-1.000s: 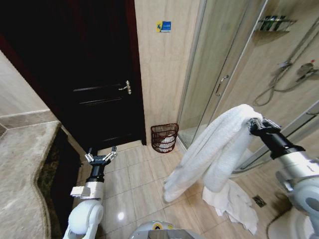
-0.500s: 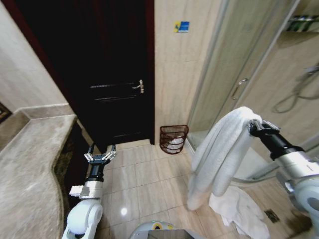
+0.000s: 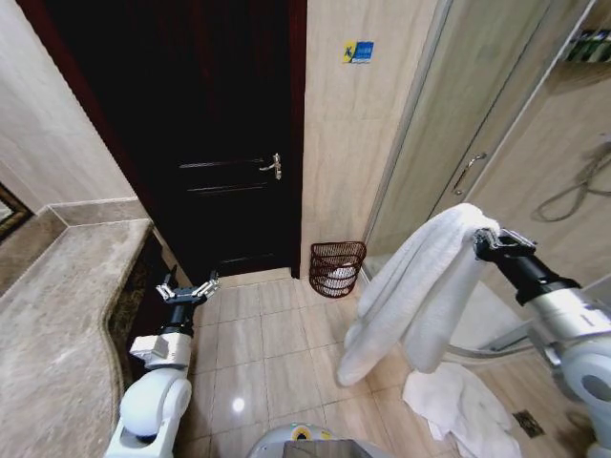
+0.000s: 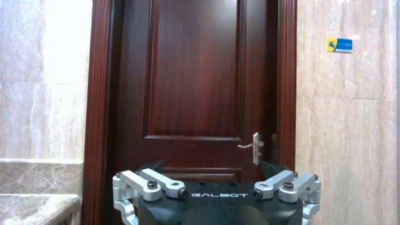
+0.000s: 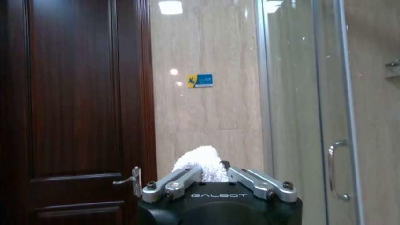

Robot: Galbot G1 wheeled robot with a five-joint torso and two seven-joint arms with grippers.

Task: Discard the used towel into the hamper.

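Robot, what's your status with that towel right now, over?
Right gripper shut on white towel, held high. Left gripper open, empty, low by the counter. Hamper ahead against the wall; bare tile floor between.

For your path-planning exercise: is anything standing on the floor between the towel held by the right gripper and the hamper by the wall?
Nothing visible does. The towel hangs from the right gripper; bare floor tiles lie between it and the hamper, which stands against the wall.

A white towel [image 3: 420,286] hangs before beige marble-veined walls [image 3: 353,143], near a dark reddish-brown door [image 3: 220,143] with a silver handle [image 3: 275,166], a reddish-brown woven hamper [image 3: 337,267], and a small blue-and-yellow sign [image 3: 359,52].
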